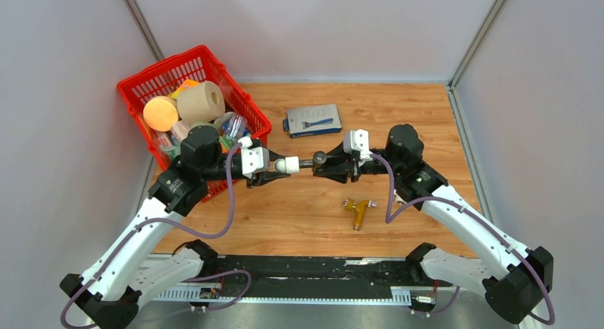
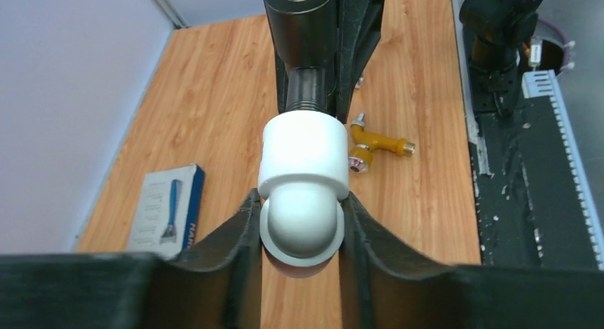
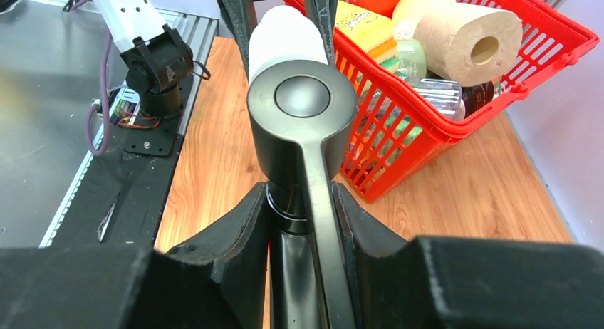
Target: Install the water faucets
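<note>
A dark grey metal water faucet (image 1: 317, 159) (image 3: 303, 108) hangs level above the table, with my right gripper (image 1: 331, 168) (image 3: 303, 208) shut on its body. Its threaded end (image 2: 308, 94) enters a white elbow fitting (image 1: 286, 165) (image 2: 303, 194). My left gripper (image 1: 274, 172) (image 2: 303, 218) is shut on that fitting, a finger pressed against each side. In the right wrist view the white elbow fitting (image 3: 285, 37) shows just beyond the faucet's round cap. The two grippers face each other nose to nose over the middle of the table.
A yellow brass valve (image 1: 358, 209) (image 2: 377, 142) lies on the wooden table (image 1: 299, 215) in front of the right gripper. A razor box (image 1: 313, 120) (image 2: 167, 208) lies behind the grippers. A red basket (image 1: 164, 67) (image 3: 541, 30) of household items stands at the back left.
</note>
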`<state>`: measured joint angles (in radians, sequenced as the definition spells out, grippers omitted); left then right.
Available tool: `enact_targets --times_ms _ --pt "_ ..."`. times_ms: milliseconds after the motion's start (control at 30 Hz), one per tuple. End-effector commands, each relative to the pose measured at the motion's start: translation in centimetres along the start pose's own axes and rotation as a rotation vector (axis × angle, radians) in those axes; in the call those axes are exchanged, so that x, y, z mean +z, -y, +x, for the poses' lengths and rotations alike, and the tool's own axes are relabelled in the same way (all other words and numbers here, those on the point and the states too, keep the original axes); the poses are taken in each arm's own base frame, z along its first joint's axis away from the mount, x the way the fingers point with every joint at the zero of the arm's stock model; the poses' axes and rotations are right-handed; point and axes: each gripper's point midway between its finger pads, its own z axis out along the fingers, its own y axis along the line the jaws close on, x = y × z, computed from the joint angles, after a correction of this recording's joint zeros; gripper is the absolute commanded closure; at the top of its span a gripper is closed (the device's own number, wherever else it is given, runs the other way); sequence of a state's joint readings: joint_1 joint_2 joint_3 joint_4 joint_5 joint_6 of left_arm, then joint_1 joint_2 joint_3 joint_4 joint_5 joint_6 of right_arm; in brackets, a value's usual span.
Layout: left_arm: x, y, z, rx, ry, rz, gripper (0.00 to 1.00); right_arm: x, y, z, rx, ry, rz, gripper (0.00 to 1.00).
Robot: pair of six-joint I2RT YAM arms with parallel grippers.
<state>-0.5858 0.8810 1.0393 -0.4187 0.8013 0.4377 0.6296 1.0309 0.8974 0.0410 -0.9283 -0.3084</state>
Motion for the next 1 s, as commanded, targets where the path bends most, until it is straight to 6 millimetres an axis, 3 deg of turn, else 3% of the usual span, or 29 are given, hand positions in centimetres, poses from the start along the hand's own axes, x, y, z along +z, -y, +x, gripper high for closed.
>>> enact_targets --times_ms 0,33,67,167,367,433,533,667,733,767,800,833,967 --pt "0.0 -0.4 -0.9 0.085 0.046 -0.005 0.86 0.0 0.0 -3.5 -0.113 0.088 -0.019 1.00" --pt "-0.1 -0.4 -0.9 0.092 0.046 -0.014 0.97 0.0 0.1 -3.6 -0.100 0.088 -0.016 1.00" --pt "-0.1 -0.5 -0.6 0.103 0.044 -0.025 1.00 0.1 0.2 -3.5 -0.080 0.085 -0.016 1.00" --pt "-0.5 -1.2 -0.1 0.178 0.028 -0.098 1.00 0.5 0.4 -3.6 0.029 0.082 -0.018 1.00" --pt "-1.7 -3.2 3.7 0.450 -0.135 -0.296 1.00 1.5 -0.2 -4.6 0.456 0.071 -0.070 1.00" --pt "-2.6 -4.2 3.5 0.536 -0.167 -0.386 1.00 1.9 -0.3 -4.5 0.581 0.059 -0.084 1.00" --pt "-3.6 -5.4 4.7 0.685 -0.254 -0.493 1.00 2.4 -0.3 -4.3 0.768 0.037 -0.095 1.00" --pt "-4.1 -6.2 5.1 0.874 -0.348 -0.582 1.00 3.1 -0.1 -2.6 0.985 -0.004 -0.078 1.00" --pt "-3.9 -6.2 4.4 0.966 -0.354 -0.621 1.00 3.3 -0.4 -1.2 1.072 -0.029 -0.066 1.00" --pt "-3.7 -6.0 5.4 1.038 -0.403 -0.610 1.00 3.3 -0.4 -0.6 1.104 -0.038 -0.057 1.00" --pt "-4.0 -6.2 4.6 1.082 -0.409 -0.657 1.00 3.3 -0.4 -0.2 1.137 -0.045 -0.048 1.00" --pt "-3.8 -6.0 5.5 1.150 -0.445 -0.649 1.00 3.4 -0.6 0.3 1.167 -0.054 -0.046 1.00" --pt "-3.7 -5.2 5.1 1.159 -0.399 -0.679 1.00 3.5 -0.5 1.4 1.237 -0.063 -0.003 1.00"
